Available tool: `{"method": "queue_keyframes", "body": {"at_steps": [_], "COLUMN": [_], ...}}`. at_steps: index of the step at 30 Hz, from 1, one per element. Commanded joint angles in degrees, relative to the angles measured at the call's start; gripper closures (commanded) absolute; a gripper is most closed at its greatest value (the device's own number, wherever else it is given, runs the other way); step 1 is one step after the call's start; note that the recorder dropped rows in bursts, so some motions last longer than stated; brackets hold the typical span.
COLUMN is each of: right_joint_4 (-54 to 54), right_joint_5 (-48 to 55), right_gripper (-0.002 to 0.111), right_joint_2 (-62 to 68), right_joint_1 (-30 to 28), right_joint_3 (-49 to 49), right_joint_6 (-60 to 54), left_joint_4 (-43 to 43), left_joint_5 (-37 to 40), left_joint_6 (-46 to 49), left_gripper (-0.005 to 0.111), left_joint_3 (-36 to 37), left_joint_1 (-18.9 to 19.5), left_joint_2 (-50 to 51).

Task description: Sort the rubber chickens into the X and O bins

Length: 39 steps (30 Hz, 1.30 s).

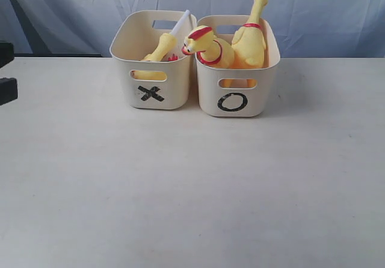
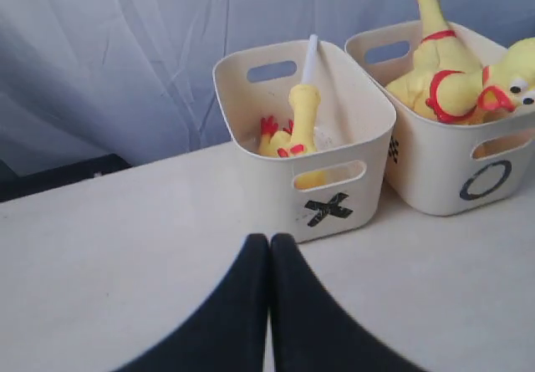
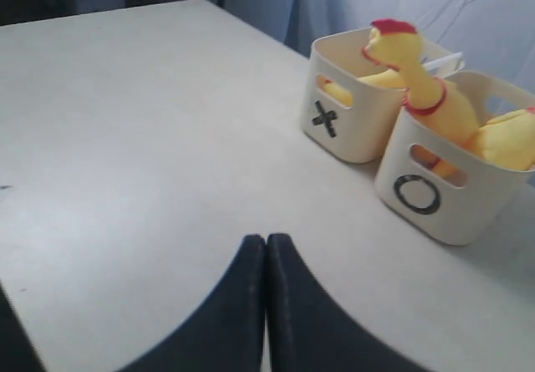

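Two cream tubs stand side by side at the back of the table. The X bin point(image 1: 174, 81) holds a slim small chicken point(image 1: 162, 45) with a whitish tube end point(image 1: 181, 22), leaning on the rim, and more yellow with red feet point(image 2: 269, 128) beneath it. In the O bin point(image 1: 264, 84) one long chicken point(image 1: 207, 44) hangs its red-combed head over the rim towards the X bin. A second one point(image 1: 251, 36) stands with its neck straight up. My left gripper point(image 2: 269, 240) is shut and empty, short of the X bin point(image 2: 267, 190). My right gripper point(image 3: 266, 240) is also shut and empty, well away from the O bin point(image 3: 468, 209).
A wrinkled blue-grey cloth point(image 1: 72, 9) hangs behind the table. At the left edge of the exterior view a dark piece of arm point(image 1: 6, 81) juts in. The pale tabletop point(image 1: 180, 190) spreads out in front of the bins.
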Motion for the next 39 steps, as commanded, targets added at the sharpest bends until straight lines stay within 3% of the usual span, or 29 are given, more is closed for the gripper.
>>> {"method": "queue_keyframes", "body": {"at_steps": [1,10,32,35,39], "right_joint_4": [0.5,0.5,2.1,3.3,2.8], "right_joint_5": [-0.4,-0.4,-0.9,-7.4,-26.6], "right_gripper": [0.109,0.109,0.109,0.109,0.109], "right_joint_2": [-5.7,-7.6,-7.6,-7.6,-7.6], "right_joint_1": [-6.1,-9.2,-9.2,-9.2,-9.2], "right_joint_3": [0.3,0.3,0.3,0.3,0.3], "right_joint_6": [-0.1,-0.1,-0.1,-0.1,-0.1], "left_joint_4": [-1.4,-1.0,-0.4,-0.4,-0.4], "left_joint_5": [-8.3,-19.5,-18.6,-17.7,-15.4], "left_joint_6": [-0.4,-0.2,0.0,0.0,0.0], "left_gripper": [0.107,0.107,0.107,0.107,0.107], "left_joint_3": [4.3,8.5,8.5,8.5,8.5], "left_joint_1": [0.1,0.1,0.0,0.3,3.0], "left_joint_2": [-5.8,-12.8,-13.8,-16.5,-23.5]}}
